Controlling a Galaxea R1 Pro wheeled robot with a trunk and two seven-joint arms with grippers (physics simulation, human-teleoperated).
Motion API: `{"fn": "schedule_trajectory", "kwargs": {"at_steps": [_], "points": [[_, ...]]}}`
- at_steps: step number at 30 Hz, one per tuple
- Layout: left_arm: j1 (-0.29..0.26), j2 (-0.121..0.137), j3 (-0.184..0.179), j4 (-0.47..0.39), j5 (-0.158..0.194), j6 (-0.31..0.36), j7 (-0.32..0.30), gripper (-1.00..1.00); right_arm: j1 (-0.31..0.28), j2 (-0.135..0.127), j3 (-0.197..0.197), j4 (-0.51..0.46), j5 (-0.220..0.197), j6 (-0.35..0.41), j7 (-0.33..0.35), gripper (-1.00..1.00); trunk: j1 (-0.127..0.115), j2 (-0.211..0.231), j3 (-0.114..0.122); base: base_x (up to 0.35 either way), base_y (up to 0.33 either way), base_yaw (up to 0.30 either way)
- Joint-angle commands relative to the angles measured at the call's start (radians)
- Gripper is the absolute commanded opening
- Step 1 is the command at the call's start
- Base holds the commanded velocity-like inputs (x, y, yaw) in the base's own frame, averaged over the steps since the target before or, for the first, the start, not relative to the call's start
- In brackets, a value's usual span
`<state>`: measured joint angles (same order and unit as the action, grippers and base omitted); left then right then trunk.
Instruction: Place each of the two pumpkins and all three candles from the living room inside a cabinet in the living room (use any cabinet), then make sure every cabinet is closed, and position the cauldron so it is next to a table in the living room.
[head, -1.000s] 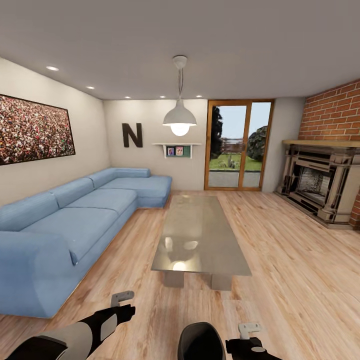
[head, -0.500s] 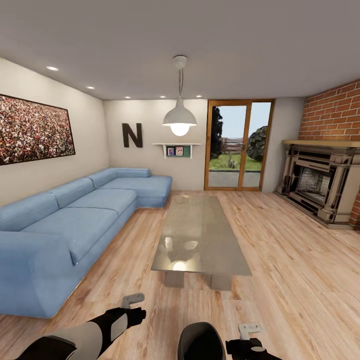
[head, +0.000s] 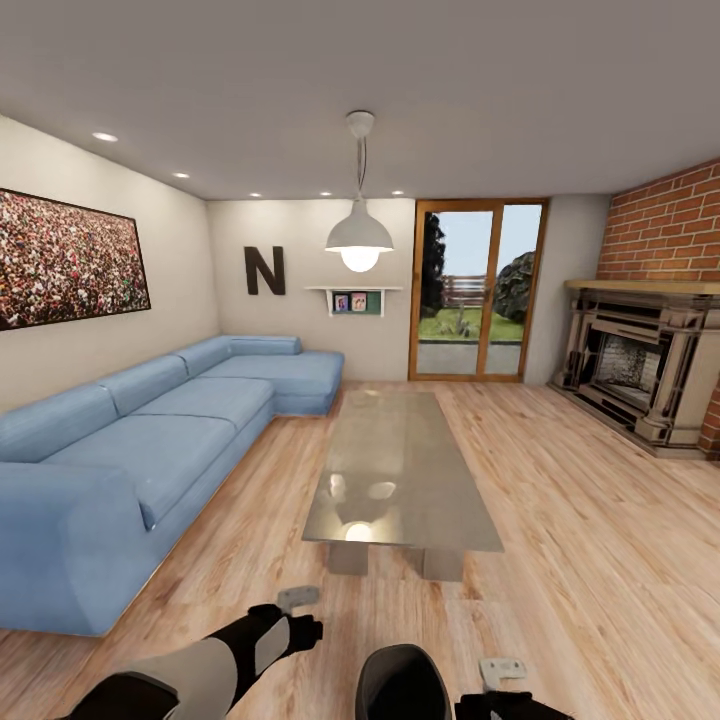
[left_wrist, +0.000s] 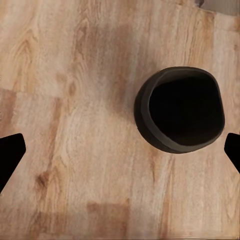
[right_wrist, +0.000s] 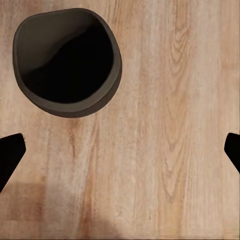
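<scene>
The cauldron (head: 400, 682) is sitting upright on the floor (head: 560, 520), mouth facing up, near the table's (head: 400, 470) short end; both grippers' jaws are spread wide apart.

You are seeing a black cauldron (left_wrist: 180, 110) sitting on light, grained wood floor (head: 560, 480), a glossy grey table (head: 395, 470), a blue sofa (head: 150, 450), red-brick wall (head: 670, 225) and a dark letter N (head: 264, 270).

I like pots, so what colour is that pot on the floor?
The pot is black, seen best in the left wrist view.
</scene>
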<state>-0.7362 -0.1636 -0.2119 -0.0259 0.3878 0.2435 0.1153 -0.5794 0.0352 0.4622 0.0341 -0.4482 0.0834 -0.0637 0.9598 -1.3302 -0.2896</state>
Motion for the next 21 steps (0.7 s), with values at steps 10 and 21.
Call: {"fn": "schedule_trajectory", "kwargs": {"at_steps": [10, 21], "points": [[0.000, -0.011, -0.012, -0.116, -0.115, 0.206, 0.003, 1.00, -0.061, 0.001, 0.007, 0.000, -0.074, 0.136, 0.000, 1.00, 0.000, -0.001, -0.001, 0.000, 0.000, 0.000], [0.000, -0.011, -0.014, -0.104, -0.133, 0.102, -0.077, 1.00, -0.116, 0.002, 0.011, -0.058, -0.084, 0.166, 0.002, 1.00, 0.000, -0.001, -0.001, 0.000, 0.000, 0.000]]}}
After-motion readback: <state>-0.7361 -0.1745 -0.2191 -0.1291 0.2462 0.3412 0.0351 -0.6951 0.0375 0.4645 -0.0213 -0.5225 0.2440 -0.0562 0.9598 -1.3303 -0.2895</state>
